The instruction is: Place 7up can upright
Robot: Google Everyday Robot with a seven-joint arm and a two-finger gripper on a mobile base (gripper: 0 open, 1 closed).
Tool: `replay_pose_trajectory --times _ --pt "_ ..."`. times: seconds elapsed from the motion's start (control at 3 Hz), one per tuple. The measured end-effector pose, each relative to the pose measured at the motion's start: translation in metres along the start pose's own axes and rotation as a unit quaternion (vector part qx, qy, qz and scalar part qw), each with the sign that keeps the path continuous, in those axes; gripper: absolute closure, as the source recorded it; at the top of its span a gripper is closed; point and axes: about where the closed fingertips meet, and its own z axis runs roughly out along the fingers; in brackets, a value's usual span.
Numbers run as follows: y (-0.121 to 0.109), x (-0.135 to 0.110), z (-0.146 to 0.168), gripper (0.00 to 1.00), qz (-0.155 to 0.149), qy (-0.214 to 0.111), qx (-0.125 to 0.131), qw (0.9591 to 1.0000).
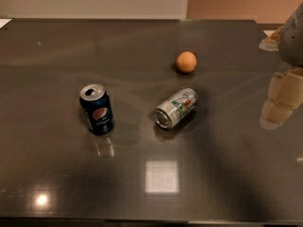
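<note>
Far right of the 7up can (176, 109) the gripper (280, 99) is seen; it is spread wide. Lying sideways, the can is judged light and slippery, best held round its middle.

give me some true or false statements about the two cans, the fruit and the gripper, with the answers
1. The 7up can stands upright. False: it lies on its side.
2. The Pepsi can stands upright, left of the 7up can. True.
3. The orange fruit touches the 7up can. False: it sits apart, farther back.
4. The gripper is at the right edge, holding no can. True.
</note>
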Motion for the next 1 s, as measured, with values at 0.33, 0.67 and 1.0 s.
replay_pose_trajectory --times 0.33,0.67,1.0 --pt "0.000 0.000 0.000 0.00 0.000 0.000 0.000 1.0000" --pt "0.000 0.000 0.000 0.00 0.000 0.000 0.000 1.0000" --pt "-0.017 -0.046 0.030 0.00 -0.111 -0.025 -0.042 0.9926"
